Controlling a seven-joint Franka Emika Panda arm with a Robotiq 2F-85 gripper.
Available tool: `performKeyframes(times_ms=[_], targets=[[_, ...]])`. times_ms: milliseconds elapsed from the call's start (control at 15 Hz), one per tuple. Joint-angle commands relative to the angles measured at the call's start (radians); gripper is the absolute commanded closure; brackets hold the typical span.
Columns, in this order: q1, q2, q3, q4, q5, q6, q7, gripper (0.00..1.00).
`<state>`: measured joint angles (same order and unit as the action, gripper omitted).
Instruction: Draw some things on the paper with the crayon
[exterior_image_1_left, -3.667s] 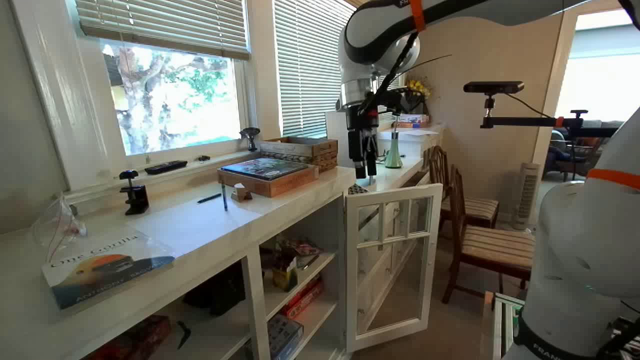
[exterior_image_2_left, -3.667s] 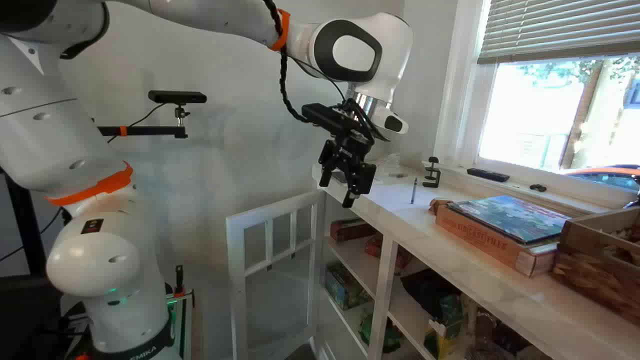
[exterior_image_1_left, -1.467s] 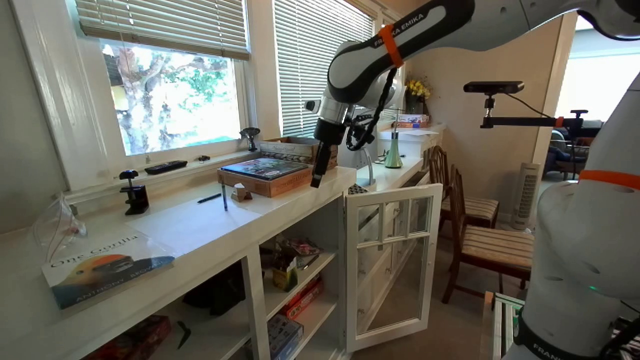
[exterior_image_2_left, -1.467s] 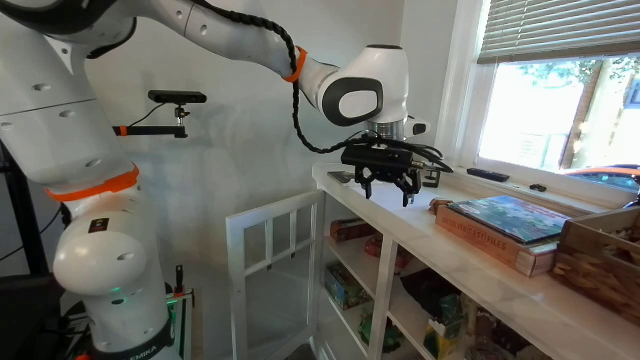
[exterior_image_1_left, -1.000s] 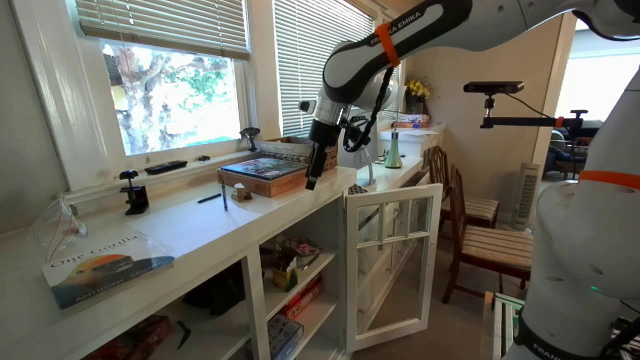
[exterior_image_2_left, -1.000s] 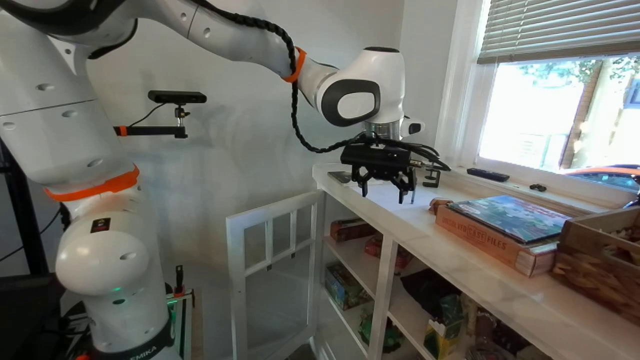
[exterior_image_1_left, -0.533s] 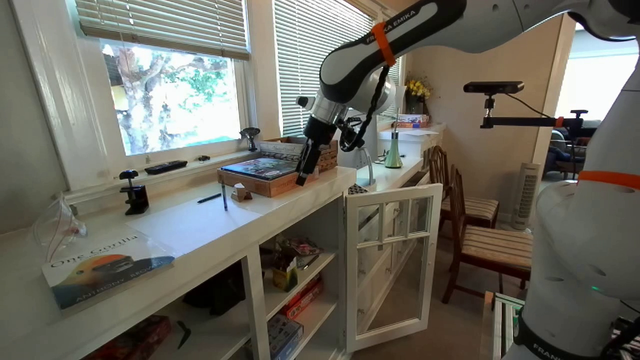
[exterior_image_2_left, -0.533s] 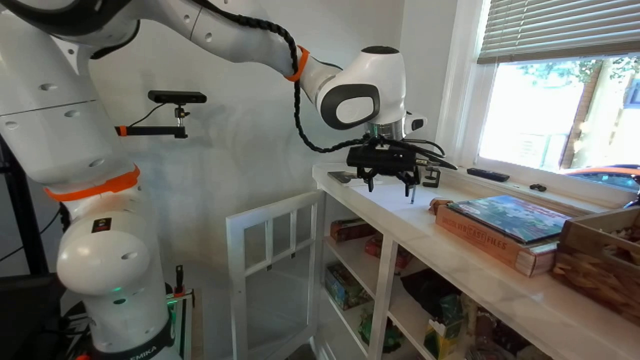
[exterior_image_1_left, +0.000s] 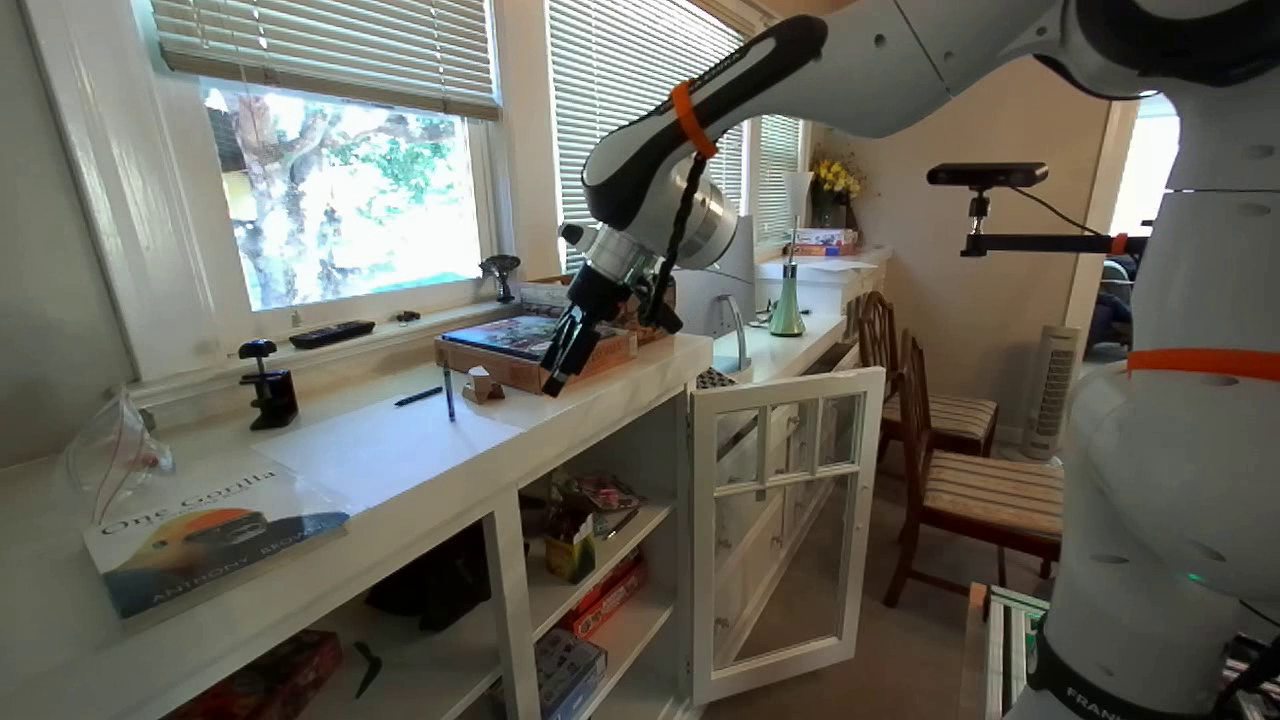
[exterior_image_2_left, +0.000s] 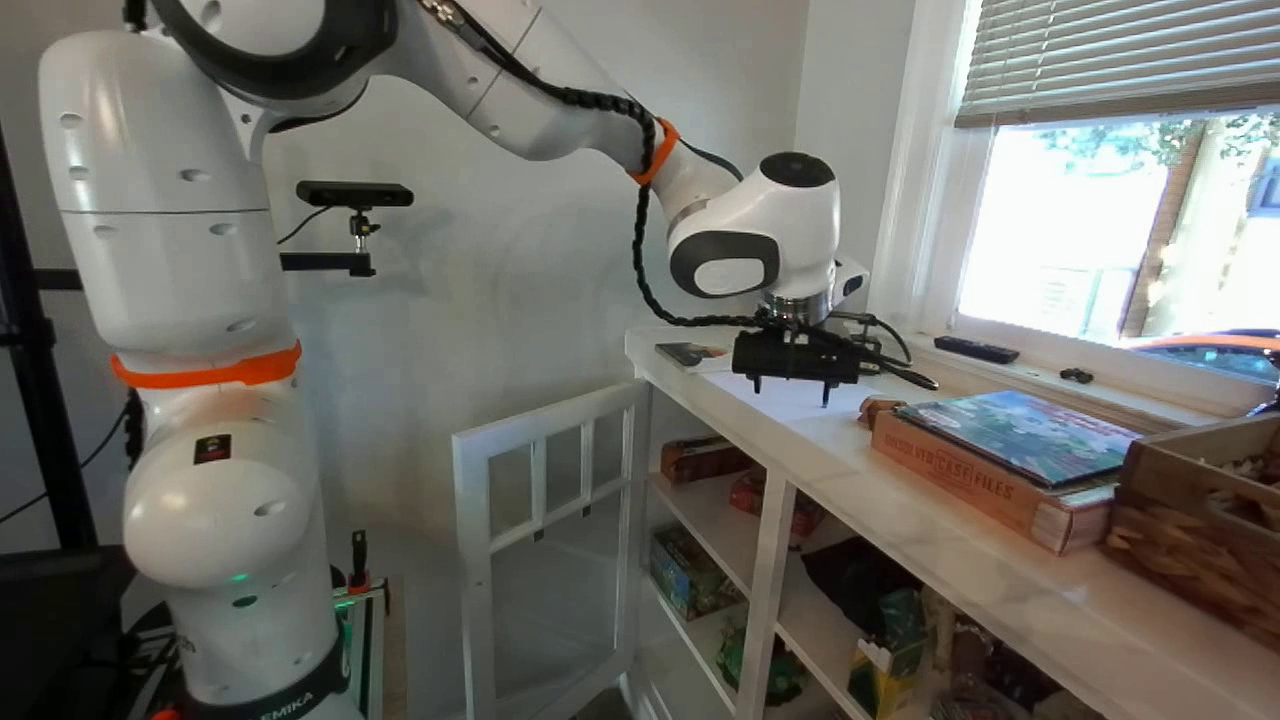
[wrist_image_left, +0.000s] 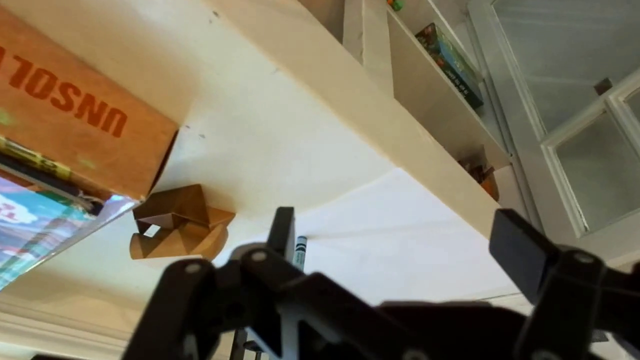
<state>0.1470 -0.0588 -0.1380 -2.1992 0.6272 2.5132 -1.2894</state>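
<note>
In an exterior view the crayon is seen left of centre, stood upright on the paper, its long axis near vertical. It is placed to the left of the gripper, well apart in that frame, so a leftward approach seems called for. In the wrist view the fingers are spread wide, nothing held; the crayon is partly hidden by the finger at left. At right in an exterior view, a wooden crate is set on the counter, its contents too indistinct to be named.
</note>
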Motion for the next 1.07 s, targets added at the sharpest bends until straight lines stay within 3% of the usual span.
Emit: performKeyframes(times_ms=[0, 333, 1000], targets=[[-0.055, 0.114, 0.047, 0.111, 0.055, -0.021, -0.075, 0.00], [-0.111, 0.221, 0.121, 0.230, 0.046, -0.036, -0.071, 0.00], [-0.158, 0.350, 0.228, 0.383, -0.001, -0.035, -0.059, 0.00]])
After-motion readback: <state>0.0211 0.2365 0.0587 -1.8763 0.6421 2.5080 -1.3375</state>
